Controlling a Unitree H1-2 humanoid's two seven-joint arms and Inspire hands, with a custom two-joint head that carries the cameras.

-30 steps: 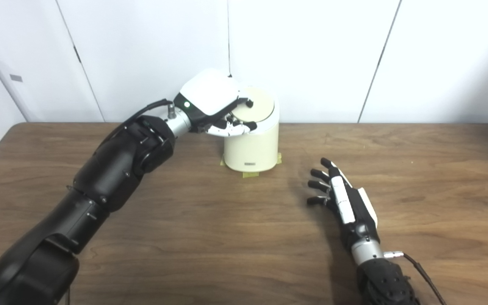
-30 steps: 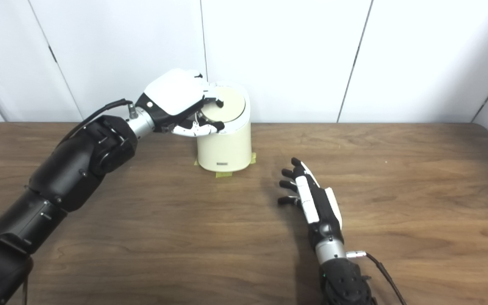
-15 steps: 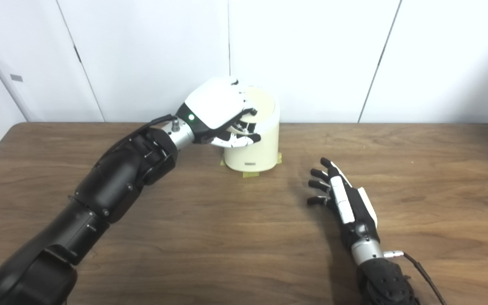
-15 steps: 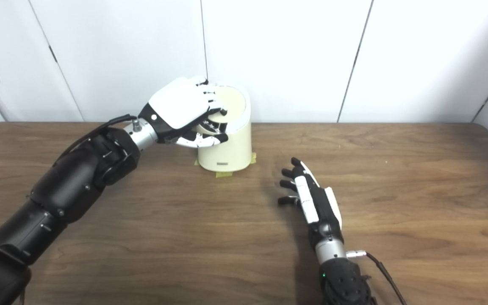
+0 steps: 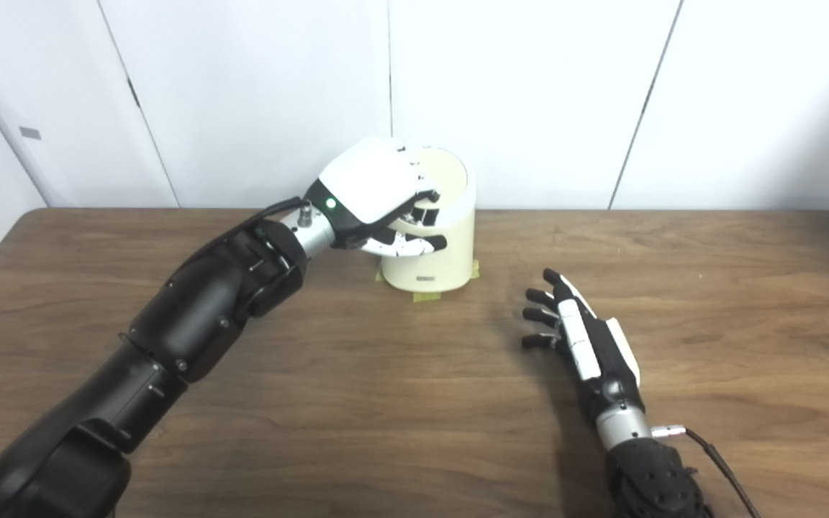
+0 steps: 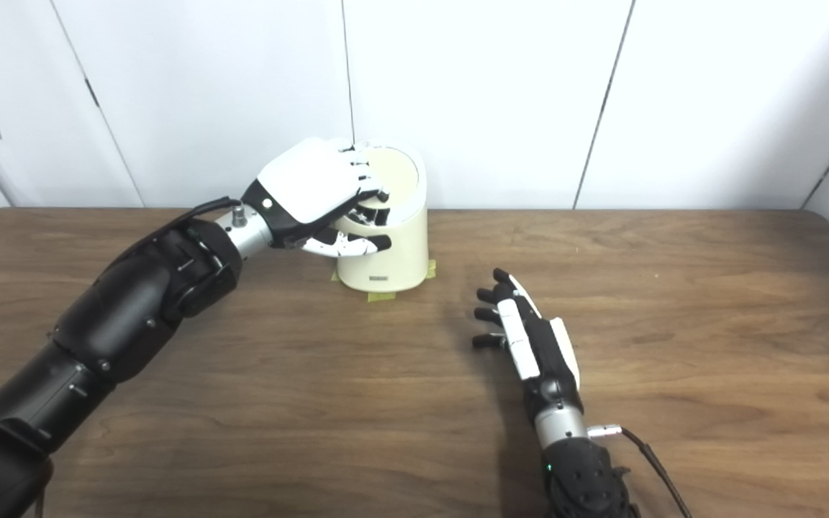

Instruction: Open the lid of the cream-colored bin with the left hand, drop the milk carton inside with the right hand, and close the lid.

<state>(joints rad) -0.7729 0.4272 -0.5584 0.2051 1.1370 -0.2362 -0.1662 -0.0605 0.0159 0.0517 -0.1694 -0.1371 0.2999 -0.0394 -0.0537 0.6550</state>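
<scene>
The cream-colored bin [image 5: 432, 262] stands at the back middle of the table, close to the wall. Its round lid [image 5: 449, 176] slopes toward me. My left hand [image 5: 375, 183] lies over the lid's front left part, its fingers curled on top and the thumb [image 5: 414, 247] stretched across the bin's front below the rim, pressing down on the lid. My right hand [image 5: 583, 338] hovers above the table to the right of the bin, open and holding nothing. No milk carton shows in either view.
Yellow tape [image 5: 425, 295] marks the bin's foot on the brown wooden table [image 5: 386, 403]. White wall panels [image 5: 529, 93] rise right behind the bin. A cable [image 5: 717, 460] trails from my right wrist.
My left hand has come down and slightly to the right on the bin's top, and the lid's front edge has sunk with it. The right hand has not moved.
</scene>
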